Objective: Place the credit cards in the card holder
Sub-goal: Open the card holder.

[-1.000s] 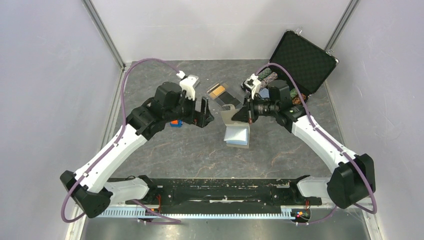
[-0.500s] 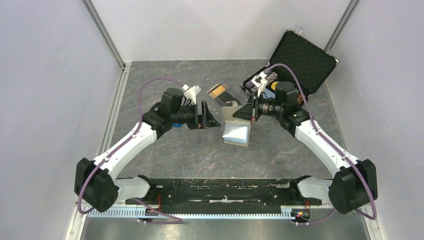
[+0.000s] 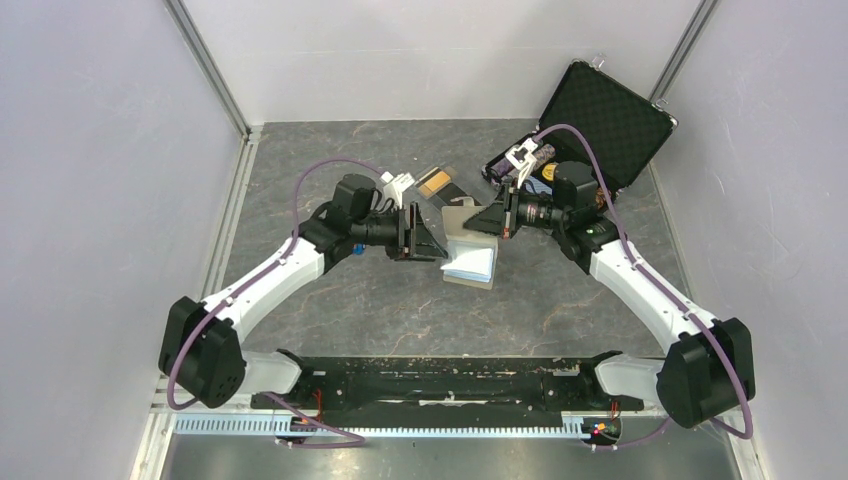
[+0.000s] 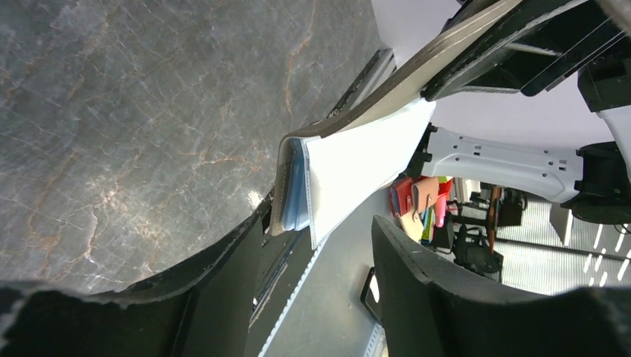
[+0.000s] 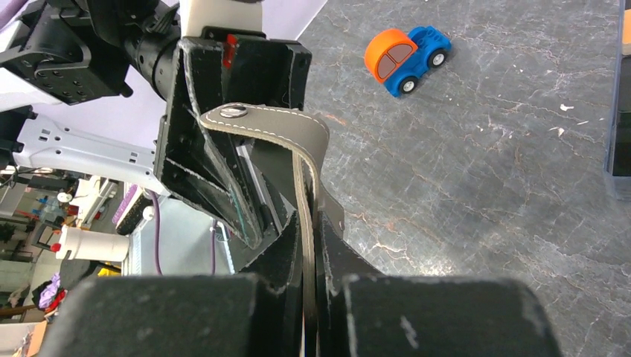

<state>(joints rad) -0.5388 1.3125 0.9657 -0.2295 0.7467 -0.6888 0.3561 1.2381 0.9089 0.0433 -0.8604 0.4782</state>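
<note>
**Grey holder (image 3: 472,262) held open; no card in it yet**

**Top view.** The holder sits at frame centre with its pale blue inside showing. The right gripper (image 3: 488,218) lifts one flap, and the left gripper (image 3: 428,238) is just beside the holder's left edge. The cards (image 3: 437,182), one orange-tan and the rest black, lie on the table (image 3: 400,310) above centre, apart from both grippers. A black case (image 3: 600,105) stands open at upper right. Judged: opening is under way, and every card is still to be picked up and slotted in.

**Left wrist.** The left fingers (image 4: 223,297) stand apart and clamp nothing; the holder's lower edge reaches between their tips. Layered blue pockets show along the fold, which the top view does not show. No cards are in frame.

**Right wrist.** The right fingers (image 5: 417,312) are pinched on the grey flap, a grip the top view confirms. A blue-orange toy car (image 5: 405,52) sits at upper centre and is not made out from above.
</note>
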